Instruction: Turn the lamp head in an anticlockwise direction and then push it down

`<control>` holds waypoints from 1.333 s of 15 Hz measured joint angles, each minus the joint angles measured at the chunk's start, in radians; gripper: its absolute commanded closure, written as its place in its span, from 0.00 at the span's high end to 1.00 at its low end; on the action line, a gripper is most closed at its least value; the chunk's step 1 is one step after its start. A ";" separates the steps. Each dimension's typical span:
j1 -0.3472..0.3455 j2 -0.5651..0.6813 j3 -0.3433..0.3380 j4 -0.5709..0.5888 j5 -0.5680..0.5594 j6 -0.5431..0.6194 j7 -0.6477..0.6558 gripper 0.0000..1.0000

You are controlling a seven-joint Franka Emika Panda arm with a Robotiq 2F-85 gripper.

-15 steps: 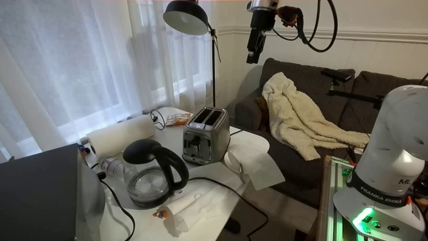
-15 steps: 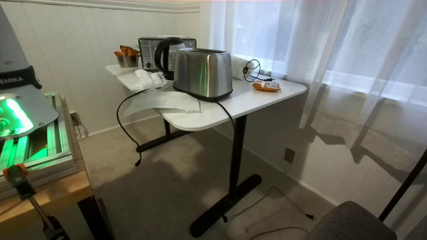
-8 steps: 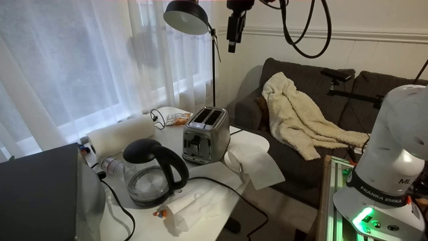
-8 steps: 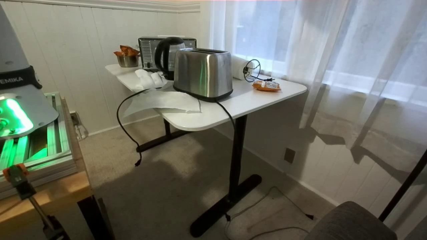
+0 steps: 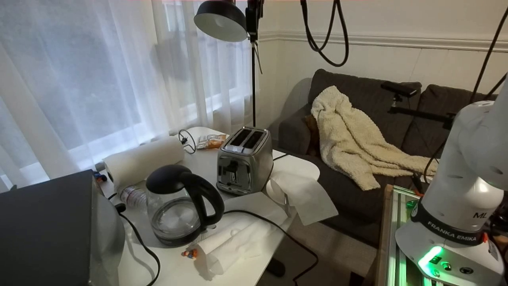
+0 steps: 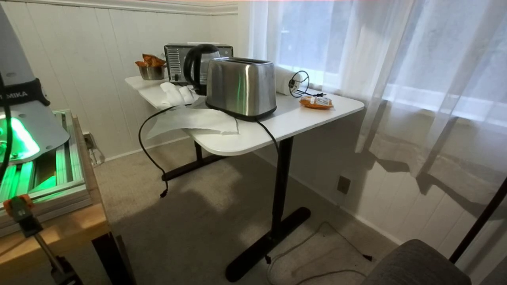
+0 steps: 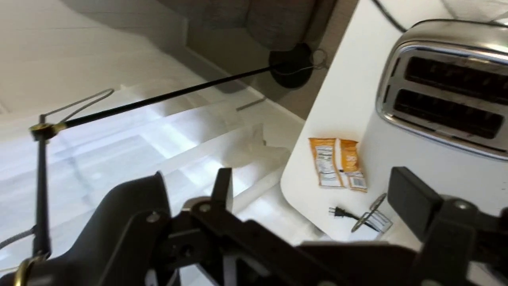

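The lamp head (image 5: 220, 20) is a black dome with a pale inside, at the top of an exterior view. It opens downward, slightly tilted, on a thin dark pole (image 5: 254, 87). In the wrist view the lamp head (image 7: 123, 210) is a dark shape at lower left, partly hidden by the left finger's linkage. My gripper (image 5: 253, 33) hangs right beside the lamp head's right rim, its upper part out of frame. In the wrist view the gripper (image 7: 315, 188) is open, with nothing between its fingers. I cannot tell whether it touches the lamp. In an exterior view only the pole (image 6: 479, 221) shows.
Below stands a white table (image 5: 297, 163) with a toaster (image 5: 244, 161), a glass kettle (image 5: 178, 206), a paper roll (image 5: 145, 161) and an orange packet (image 7: 339, 163). Curtains (image 5: 119, 71) hang behind the lamp. A sofa (image 5: 365, 87) stands farther back. The arm's cable (image 5: 329, 39) loops down.
My gripper has moved left and up in an exterior view, from over the sofa to beside the lamp head. The cable loop moved left with it. The lamp head has not visibly moved.
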 measured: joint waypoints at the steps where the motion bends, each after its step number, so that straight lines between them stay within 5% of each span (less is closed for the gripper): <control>1: 0.003 0.030 0.008 0.036 -0.064 0.000 0.014 1.00; 7: 0.051 0.197 0.014 0.249 -0.394 0.050 0.161 1.00; 20: 0.067 0.273 0.002 0.330 -0.398 0.014 0.252 1.00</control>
